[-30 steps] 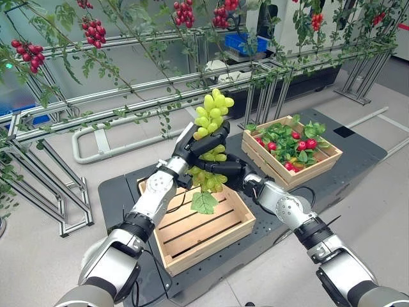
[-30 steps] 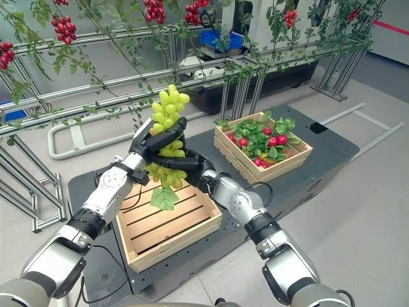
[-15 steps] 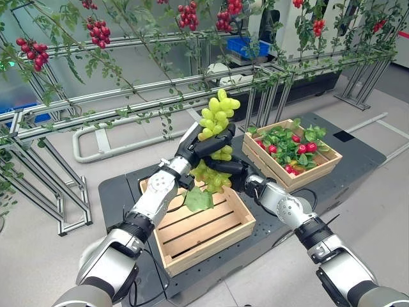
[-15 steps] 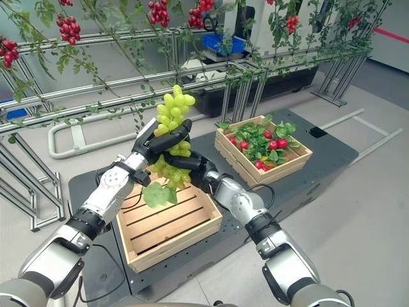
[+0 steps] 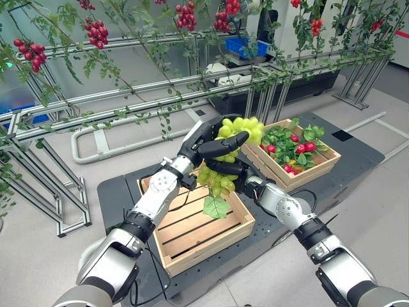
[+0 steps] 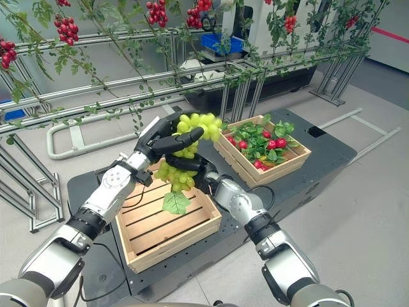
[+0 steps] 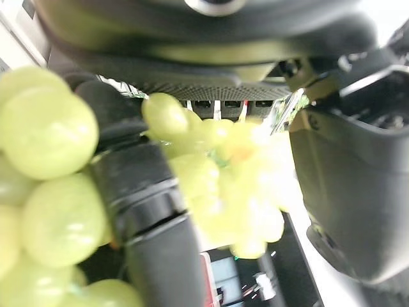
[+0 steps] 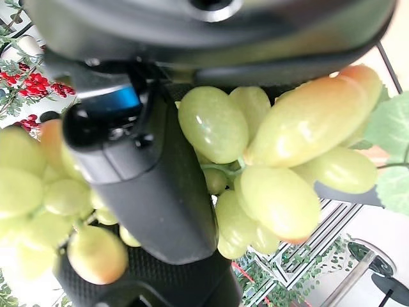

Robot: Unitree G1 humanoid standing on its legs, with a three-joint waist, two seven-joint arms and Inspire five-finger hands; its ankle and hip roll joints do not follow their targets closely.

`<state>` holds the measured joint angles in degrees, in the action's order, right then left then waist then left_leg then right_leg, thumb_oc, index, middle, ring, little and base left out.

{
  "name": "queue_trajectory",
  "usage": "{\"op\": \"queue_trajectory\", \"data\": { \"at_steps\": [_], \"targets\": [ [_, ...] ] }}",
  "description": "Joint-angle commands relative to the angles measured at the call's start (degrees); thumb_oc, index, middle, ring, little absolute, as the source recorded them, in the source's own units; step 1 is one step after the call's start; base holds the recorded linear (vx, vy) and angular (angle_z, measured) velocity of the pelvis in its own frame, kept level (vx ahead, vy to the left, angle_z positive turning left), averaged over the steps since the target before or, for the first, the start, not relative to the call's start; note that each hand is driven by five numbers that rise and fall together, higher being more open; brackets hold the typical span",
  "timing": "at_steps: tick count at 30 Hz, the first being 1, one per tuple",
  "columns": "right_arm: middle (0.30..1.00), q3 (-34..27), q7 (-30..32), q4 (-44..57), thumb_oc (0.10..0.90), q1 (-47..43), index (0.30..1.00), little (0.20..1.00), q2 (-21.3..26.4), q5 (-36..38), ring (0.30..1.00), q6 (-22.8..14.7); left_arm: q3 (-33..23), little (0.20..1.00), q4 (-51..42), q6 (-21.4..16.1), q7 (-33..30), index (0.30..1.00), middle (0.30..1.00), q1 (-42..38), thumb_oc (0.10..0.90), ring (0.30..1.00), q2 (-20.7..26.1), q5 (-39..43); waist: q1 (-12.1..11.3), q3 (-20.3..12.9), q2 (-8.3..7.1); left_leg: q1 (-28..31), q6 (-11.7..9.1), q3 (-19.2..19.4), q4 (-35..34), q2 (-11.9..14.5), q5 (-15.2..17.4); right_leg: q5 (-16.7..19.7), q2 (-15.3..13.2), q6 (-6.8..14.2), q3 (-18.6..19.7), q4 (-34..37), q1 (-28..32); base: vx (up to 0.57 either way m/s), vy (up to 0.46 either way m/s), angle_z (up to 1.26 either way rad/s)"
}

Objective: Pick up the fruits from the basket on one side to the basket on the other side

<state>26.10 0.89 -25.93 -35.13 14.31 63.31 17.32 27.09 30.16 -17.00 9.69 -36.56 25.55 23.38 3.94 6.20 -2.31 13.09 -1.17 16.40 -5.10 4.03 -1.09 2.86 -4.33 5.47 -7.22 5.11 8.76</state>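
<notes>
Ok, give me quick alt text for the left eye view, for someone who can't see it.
The left hand is opening to let go, and the right hand holds a bunch of green grapes in the air above an empty wooden crate. To the robot's right, a second crate holds red fruit among green leaves. Both crates stand on a dark platform, with vine-covered metal racks behind.

Metal vine racks point(image 5: 128, 96), grey floor point(image 5: 45, 256)
</notes>
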Motion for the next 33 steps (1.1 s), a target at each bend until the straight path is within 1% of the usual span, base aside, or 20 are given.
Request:
{"op": "queue_trajectory", "data": {
  "at_steps": [1, 2, 4, 5, 7, 9, 11, 13, 15, 16, 17, 18, 20, 21, 22, 23, 25, 28, 31, 33],
  "targets": [
    [0.3, -2.7, -3.4, 2.3, 0.4, -6.6, 0.3, 0.3, -2.7, 2.1, 0.3, -7.2, 4.1, 0.9, 2.4, -4.8, -0.4, 0.9, 0.9, -11.8, 0.8, 0.9, 2.0, -7.2, -0.4, -3.5, 1.9, 0.2, -0.1, -3.5, 0.1, 0.4, 4.4, -3.8, -0.3, -2.4, -1.9, -0.1, 2.4, 0.0, 0.0, 0.0],
    [0.3, -2.6, -3.5, 2.3, 0.4, -6.5, 0.3, 0.3, -2.3, 2.4, 0.3, -7.2, 5.0, 0.9, 2.7, -5.3, -1.2, 0.9, 0.9, -12.4, 0.8, 0.9, 3.3, -10.4, -0.4, -3.5, 1.99, 0.1, -0.1, -3.5, 0.1, 0.3, 4.4, -3.7, -0.3, -2.3, -1.9, -0.1, 2.4, 0.0, 0.0, 0.0],
    [0.3, -2.3, -4.0, 2.3, 0.4, -6.1, 0.3, 0.3, -1.4, 2.8, 0.3, -7.5, 6.4, 0.9, 3.1, -5.8, -2.1, 0.9, 0.9, -14.0, 0.8, 0.9, 6.3, -12.0, -0.3, -3.4, 2.19, 0.0, -0.1, -3.3, 0.1, 0.4, 4.3, -3.7, -0.4, -2.2, -1.9, -0.1, 2.2, 0.0, 0.0, 0.0],
    [0.3, -2.3, -4.1, 2.3, 0.4, -6.0, 0.3, 0.3, -1.2, 2.9, 0.3, -7.5, 6.5, 0.9, 3.0, -5.8, -2.3, 0.9, 0.9, -14.3, 0.8, 0.9, 6.9, -12.3, -0.3, -3.4, 2.24, 0.0, -0.2, -3.3, 0.1, 0.4, 4.3, -3.7, -0.5, -2.2, -2.0, -0.1, 2.2, 0.0, 0.0, 0.0],
    [0.3, -2.4, -4.5, 2.1, 0.4, -5.2, 0.3, 0.3, -0.7, 2.8, 0.3, -7.8, 7.6, 0.9, 3.4, -7.1, -5.6, 0.9, 0.9, -15.6, 0.8, 0.9, 9.3, -20.6, -0.3, -3.4, 2.52, -0.1, -0.2, -3.0, 0.1, 0.4, 4.1, -3.6, -0.5, -2.1, -2.1, -0.1, 2.1, 0.0, 0.0, 0.0],
    [0.3, -2.3, -4.4, 2.4, 0.4, -4.8, 0.3, 0.3, 0.0, 3.1, 0.3, -8.2, 9.8, 0.9, 3.4, -7.4, -6.5, 0.9, 0.9, -16.9, 0.8, 0.9, 12.0, -23.4, -0.3, -3.3, 2.7, -0.3, -0.2, -3.1, 0.1, 0.4, 4.1, -3.6, -0.6, -2.0, -2.1, -0.1, 2.0, 0.0, 0.0, 0.0],
    [0.3, -2.2, -4.5, 2.5, 0.4, -4.7, 0.3, 0.3, 1.0, 3.8, 0.3, -8.5, 10.6, 0.9, 3.4, -7.6, -6.8, 0.9, 0.9, -18.0, 0.8, 0.9, 14.0, -22.6, -0.4, -3.3, 2.84, -0.4, -0.3, -3.2, 0.1, 0.4, 4.1, -3.6, -0.6, -2.0, -2.3, -0.1, 1.9, 0.0, 0.0, 0.0],
    [0.3, -2.5, -5.3, 2.4, 0.4, -3.8, 0.3, 0.3, 1.9, 3.0, 0.3, -9.1, 10.7, 0.9, 3.0, -8.2, -10.6, 0.9, 0.9, -18.3, 0.8, 0.9, 15.8, -27.0, -0.5, -3.2, 3.0, -0.6, -0.3, -3.2, 0.1, 0.4, 4.0, -3.5, -0.7, -2.0, -2.6, -0.1, 1.8, 0.0, 0.0, 0.0],
    [0.3, -2.7, -5.9, 2.2, 0.4, -3.0, 0.3, 0.3, 2.3, 2.4, 0.3, -9.4, 10.9, 0.9, 3.0, -8.9, -13.1, 0.9, 0.9, -18.4, 0.8, 0.9, 17.2, -29.4, -0.5, -3.3, 3.06, -0.7, -0.3, -3.3, 0.1, 0.3, 4.0, -3.5, -0.8, -1.9, -2.7, -0.1, 1.8, 0.0, 0.002, 0.03],
    [0.3, -3.0, -6.5, 2.5, 0.4, -1.2, 0.3, 0.3, 3.2, 1.9, 0.3, -9.5, 10.2, 0.9, 2.5, -9.9, -15.4, 0.9, 0.9, -17.5, 0.8, 0.9, 19.4, -27.5, -0.6, -3.5, 3.04, -0.8, -0.3, -3.4, 0.1, 0.4, 3.9, -3.5, -0.9, -1.8, -2.9, -0.1, 1.7, 0.01, 0.0, 0.06],
    [0.3, -3.6, -7.2, 3.1, 0.4, 0.6, 0.3, 0.3, 4.2, 1.9, 0.3, -9.6, 8.7, 0.9, 1.8, -10.3, -16.5, 0.9, 0.9, -16.2, 0.8, 0.9, 20.6, -26.6, -0.7, -3.6, 2.96, -0.9, -0.3, -3.4, 0.1, 0.4, 3.9, -3.5, -0.9, -1.8, -2.9, -0.1, 1.6, 0.01, -0.002, 0.05],
    [0.3, -4.2, -7.8, 3.4, 0.4, 2.1, 0.3, 0.3, 4.6, 1.7, 0.3, -9.8, 7.4, 0.9, 1.4, -10.9, -17.2, 0.9, 0.9, -15.0, 0.8, 0.9, 21.2, -26.4, -0.8, -3.6, 2.92, -1.0, -0.3, -3.4, 0.1, 0.4, 3.8, -3.5, -0.9, -1.8, -3.0, -0.1, 1.5, 0.01, -0.005, 0.03],
    [0.3, -6.0, -9.6, 5.2, 0.4, 6.8, 0.3, 0.3, 6.0, 1.2, 0.3, -10.3, 3.0, 0.9, -0.1, -12.1, -20.8, 0.9, 0.9, -10.4, 0.8, 0.9, 22.6, -26.7, -0.7, -3.5, 2.81, -1.2, -0.3, -3.3, 0.1, 0.5, 3.7, -3.4, -0.9, -1.8, -3.0, -0.1, 1.3, 0.0, -0.004, 0.04],
    [0.3, -6.5, -9.9, 5.6, 0.4, 7.7, 0.3, 0.3, 6.3, 1.2, 0.3, -10.3, 1.9, 0.9, -0.5, -12.3, -21.7, 0.9, 0.9, -9.4, 0.8, 0.9, 22.9, -26.5, -0.7, -3.4, 2.76, -1.2, -0.4, -3.2, 0.1, 0.5, 3.6, -3.4, -0.9, -1.8, -3.0, -0.1, 1.3, 0.0, 0.0, 0.0],
    [0.3, -7.4, -10.2, 6.3, 0.4, 9.3, 0.3, 0.3, 6.5, 1.3, 0.3, -10.5, -0.3, 0.9, -0.5, -12.8, -23.5, 0.9, 0.9, -7.6, 0.8, 0.9, 22.9, -26.9, -0.6, -3.3, 2.69, -1.3, -0.4, -3.3, 0.1, 0.5, 3.6, -3.5, -0.8, -1.9, -3.1, -0.1, 1.2, 0.0, 0.0, 0.0],
    [0.3, -7.6, -10.3, 6.5, 0.4, 9.8, 0.3, 0.3, 6.6, 1.3, 0.3, -10.6, -1.0, 0.9, -0.4, -13.0, -24.1, 0.9, 0.9, -6.9, 0.8, 0.9, 22.8, -27.3, -0.5, -3.3, 2.68, -1.3, -0.4, -3.3, 0.1, 0.5, 3.6, -3.5, -0.8, -1.9, -3.0, -0.1, 1.2, 0.0, 0.0, 0.0],
    [0.3, -8.6, -10.4, 7.5, 0.4, 11.7, 0.3, 0.3, 6.6, 0.8, 0.3, -11.0, -3.7, 0.9, 0.4, -13.4, -27.4, 0.9, 0.9, -5.0, 0.8, 0.9, 22.5, -29.6, -0.3, -3.0, 2.55, -1.4, -0.3, -3.3, 0.1, 0.4, 3.7, -3.5, -0.8, -2.0, -2.9, -0.1, 1.1, 0.0, 0.0, 0.0],
    [0.3, -9.3, -11.1, 8.6, 0.4, 13.4, 0.3, 0.3, 6.8, 0.1, 0.3, -11.6, -5.6, 0.9, 1.3, -13.6, -30.2, 0.9, 0.9, -3.5, 0.8, 0.9, 22.3, -28.8, 0.1, -2.9, 2.49, -1.3, -0.2, -3.1, 0.1, 0.4, 3.8, -3.6, -0.7, -1.9, -2.9, -0.1, 1.1, 0.0, 0.0, 0.0],
    [0.3, -10.1, -11.7, 9.2, 0.4, 14.9, 0.3, 0.3, 6.8, -0.7, 0.3, -13.1, -8.0, 0.9, 1.2, -14.3, -30.4, 0.9, 0.9, -1.8, 0.8, 0.9, 21.3, -25.9, 0.2, -2.9, 2.4, -1.3, -0.2, -3.0, 0.1, 0.4, 3.8, -3.5, -0.8, -1.9, -2.8, -0.1, 1.0, 0.0, 0.0, 0.0],
    [0.3, -11.3, -12.5, 10.2, 0.4, 16.8, 0.3, 0.3, 6.5, -1.4, 0.3, -14.5, -11.0, 0.9, 0.2, -15.6, -27.8, 0.9, 0.9, 1.2, 0.8, 0.9, 19.6, -21.3, 0.3, -2.9, 2.18, -1.3, -0.2, -2.9, 0.1, 0.4, 3.7, -3.4, -0.8, -1.8, -2.8, -0.1, 1.0, 0.0, 0.0, 0.0]
  ]
}}
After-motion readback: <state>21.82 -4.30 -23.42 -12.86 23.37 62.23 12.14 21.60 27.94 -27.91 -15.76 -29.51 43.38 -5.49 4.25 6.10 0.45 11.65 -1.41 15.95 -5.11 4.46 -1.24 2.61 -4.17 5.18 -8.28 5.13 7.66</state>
